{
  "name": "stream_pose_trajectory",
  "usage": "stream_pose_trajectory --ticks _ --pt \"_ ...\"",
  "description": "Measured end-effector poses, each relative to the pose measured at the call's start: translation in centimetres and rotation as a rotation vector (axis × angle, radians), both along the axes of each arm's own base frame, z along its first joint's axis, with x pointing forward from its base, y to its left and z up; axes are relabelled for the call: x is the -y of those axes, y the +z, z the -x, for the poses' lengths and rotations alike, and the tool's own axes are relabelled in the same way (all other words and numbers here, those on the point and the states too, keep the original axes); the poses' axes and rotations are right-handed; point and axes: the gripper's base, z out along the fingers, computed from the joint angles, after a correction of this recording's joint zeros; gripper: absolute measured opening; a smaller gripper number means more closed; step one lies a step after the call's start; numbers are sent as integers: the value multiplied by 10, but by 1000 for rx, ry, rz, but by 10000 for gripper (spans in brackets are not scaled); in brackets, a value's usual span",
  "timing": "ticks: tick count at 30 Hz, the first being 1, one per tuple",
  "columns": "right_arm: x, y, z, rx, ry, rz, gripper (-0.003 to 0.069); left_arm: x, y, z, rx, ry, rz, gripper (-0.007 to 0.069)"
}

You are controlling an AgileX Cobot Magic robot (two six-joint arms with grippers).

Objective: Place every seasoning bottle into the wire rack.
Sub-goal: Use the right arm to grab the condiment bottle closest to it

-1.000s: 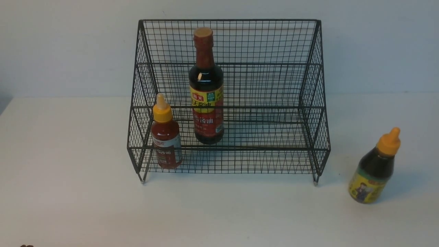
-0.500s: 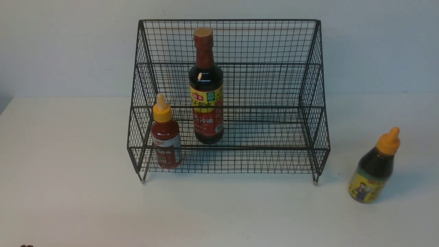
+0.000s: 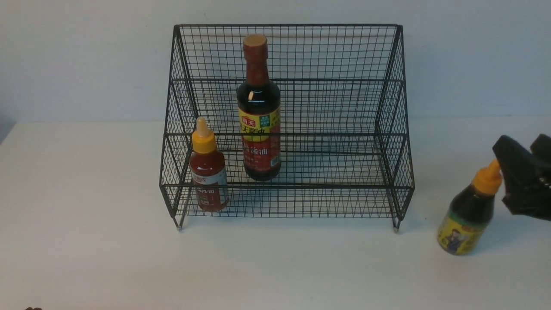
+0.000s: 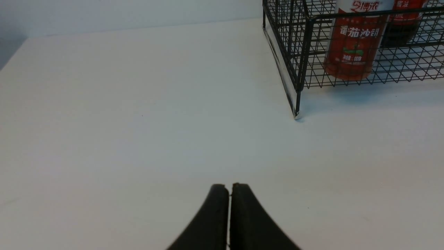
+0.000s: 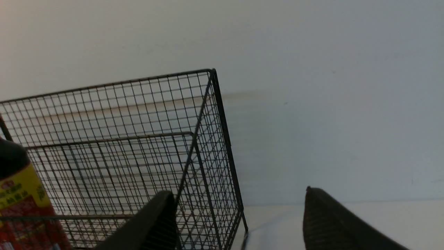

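Note:
The black wire rack [image 3: 286,25] stands at the back middle of the white table. The tall dark bottle [image 3: 258,120] with a red-yellow label and the small red yellow-nozzled bottle [image 3: 208,172] stand inside it at its left. The small dark orange-nozzled bottle [image 3: 469,211] stands on the table right of the rack. My right gripper [image 3: 521,144] is open, just right of and level with that bottle's nozzle; the bottle is out of the right wrist view, where the gripper [image 5: 237,191] faces the rack [image 5: 208,139]. My left gripper [image 4: 229,185] is shut and empty over bare table.
The left wrist view shows the rack's near left corner [image 4: 301,52] with the red bottle [image 4: 353,41] behind the mesh. The right wrist view shows the tall bottle [image 5: 20,194] and the wall behind the rack.
My right gripper has come into the front view from the right edge and now sits beside the small dark bottle's nozzle. The bottles and rack have not moved.

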Motion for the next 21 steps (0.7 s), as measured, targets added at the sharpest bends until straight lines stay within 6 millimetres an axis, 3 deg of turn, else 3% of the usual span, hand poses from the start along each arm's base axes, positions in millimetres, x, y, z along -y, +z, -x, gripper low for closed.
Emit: stream_pose_trajectory --ticks 6,12,17,19,21 --pt "1 -21 -24 -68 -7 17 482 0 0 0 0 0 0 -5" --pt "1 -40 -33 -122 0 49 465 0 0 0 0 0 0 -5" --pt "-1 -49 -34 -158 19 62 372 0 0 0 0 0 0 -5" --pt "-2 -51 -34 -161 36 74 288 0 0 0 0 0 0 -5" --pt "-3 -50 -34 -156 46 83 286 0 0 0 0 0 0 -5"
